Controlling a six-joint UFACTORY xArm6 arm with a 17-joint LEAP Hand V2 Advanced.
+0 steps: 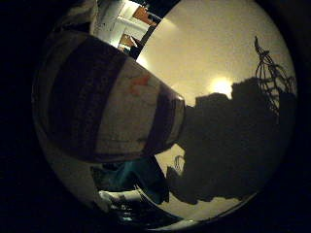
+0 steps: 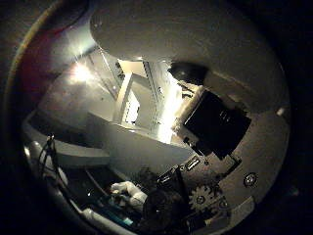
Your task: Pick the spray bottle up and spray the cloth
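The spray bottle (image 1: 107,97) fills much of the little finger side view, close against my palm. Its body is white with dark purple bands and a small orange mark. A pale rounded part of the bottle (image 2: 186,34) arches over the thumb side view. My right hand (image 2: 220,147) shows there as black and white geared parts curled in beside the bottle. It is shut on the bottle. A teal shape (image 1: 131,177) lies under the bottle; I cannot tell whether it is the cloth or part of the hand.
A light ceiling lies beyond the bottle, with the dark outline (image 1: 233,145) of my hand and arm against it. Room walls, a doorway and a bright lamp (image 2: 80,73) show in the thumb side view.
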